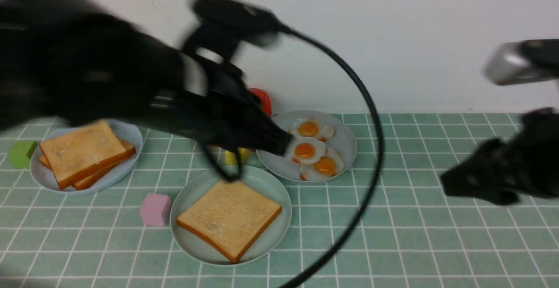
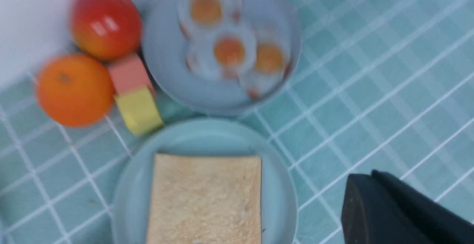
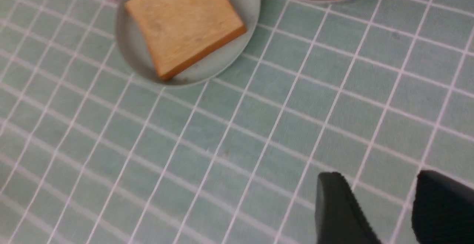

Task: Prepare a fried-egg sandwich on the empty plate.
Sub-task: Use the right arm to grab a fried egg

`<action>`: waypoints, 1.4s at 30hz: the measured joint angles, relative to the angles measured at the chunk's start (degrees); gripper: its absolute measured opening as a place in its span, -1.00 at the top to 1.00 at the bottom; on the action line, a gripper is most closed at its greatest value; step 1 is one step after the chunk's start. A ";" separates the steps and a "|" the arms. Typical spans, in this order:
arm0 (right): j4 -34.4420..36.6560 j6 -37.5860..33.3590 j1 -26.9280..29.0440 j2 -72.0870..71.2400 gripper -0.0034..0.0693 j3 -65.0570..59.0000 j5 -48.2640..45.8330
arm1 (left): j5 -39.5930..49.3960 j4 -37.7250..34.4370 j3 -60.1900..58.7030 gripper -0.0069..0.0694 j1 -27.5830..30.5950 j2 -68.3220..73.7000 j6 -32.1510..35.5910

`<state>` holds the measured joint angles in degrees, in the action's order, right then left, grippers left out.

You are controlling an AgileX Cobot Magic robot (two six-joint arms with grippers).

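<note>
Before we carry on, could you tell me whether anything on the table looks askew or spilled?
Nothing spilled or damaged. Only the toast stack on the pale blue plate sits fanned, edges misaligned.

Toast (image 1: 229, 218) matt, grainy; mint plate (image 1: 192, 192) smooth, low sheen; tomato (image 2: 105, 22) glossy; tbl (image 1: 436, 244) matt, tile-print.

Lighting: even, soft, moderately bright, from above. Shadows faint, short, tucked under plate rims.
Front view: heavy motion smear on left gripper (image 1: 286, 146), cable (image 1: 371, 148), right gripper (image 1: 450, 182); toast slice (image 1: 229, 218) and tiled tabletop (image 1: 415, 244) fairly crisp.
Left wrist view: whole frame blurred; fried eggs (image 2: 229, 51) ghosted; white glare spots on tomato (image 2: 105, 22).
Right wrist view: softly blurred, slight smear on nearer tiles.
</note>
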<state>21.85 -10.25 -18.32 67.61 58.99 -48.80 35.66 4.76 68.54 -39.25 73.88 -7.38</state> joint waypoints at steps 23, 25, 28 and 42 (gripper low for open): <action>4.07 -0.05 1.59 56.59 0.12 43.87 2.37 | -19.68 3.48 -36.12 0.85 -0.02 -45.81 -12.67; 5.89 -0.05 2.46 59.02 0.12 46.48 1.46 | -20.28 3.52 -36.12 0.85 -0.02 -45.26 -12.73; 9.53 -0.05 3.96 62.91 0.12 50.36 0.44 | -21.30 3.52 -36.12 0.85 -0.02 -44.67 -12.85; 17.48 -1.95 5.08 71.04 0.12 56.25 3.04 | -21.80 3.52 -36.12 0.85 -0.02 -43.50 -13.13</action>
<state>39.33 -12.20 -13.24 138.65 115.24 -45.76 13.87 8.28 32.42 -39.27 30.38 -20.51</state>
